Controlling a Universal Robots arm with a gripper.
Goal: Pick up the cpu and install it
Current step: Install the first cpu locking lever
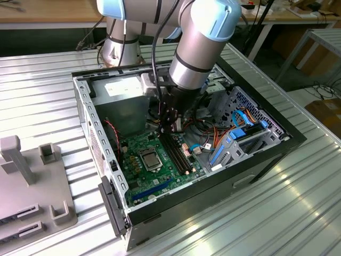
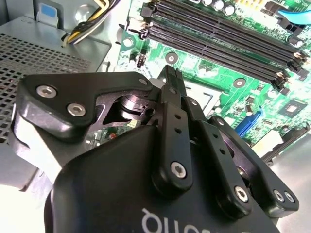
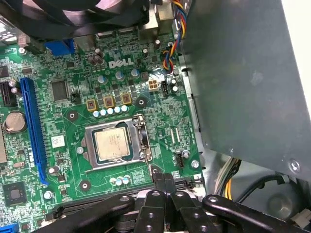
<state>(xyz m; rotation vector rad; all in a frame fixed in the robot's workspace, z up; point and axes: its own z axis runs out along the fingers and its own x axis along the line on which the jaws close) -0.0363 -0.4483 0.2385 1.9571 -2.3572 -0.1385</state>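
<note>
**Chip seated in socket; claw closed and empty above the board**

The chip (image 3: 112, 143) lies flat inside the silver socket frame (image 3: 144, 137) on the green circuit board (image 3: 63, 58), its metal face up. In the exterior view the chip (image 1: 148, 157) sits near the centre of the board, inside the open computer case (image 1: 266, 154) on the ribbed metal desk (image 1: 298, 213).

The claw (image 3: 164, 180) hangs over the board with its two fingers pressed together, nothing between them. In the first wrist view the fingertips stand clear of the chip, at about its 5 o'clock, beside the frame's corner. In the second wrist view the claw (image 2: 171, 77) points down at the board with the long black memory slots (image 2: 223, 36) beyond it.

In the exterior view the arm (image 1: 200, 42) reaches down into the case, the claw (image 1: 169, 128) at roughly 1 o'clock from the chip. The grey power supply box (image 1: 120, 93) stands at the case's 11 o'clock corner. A grey plastic fixture (image 1: 32, 181) rests on the desk at the exterior view's left, well apart from the case.
</note>
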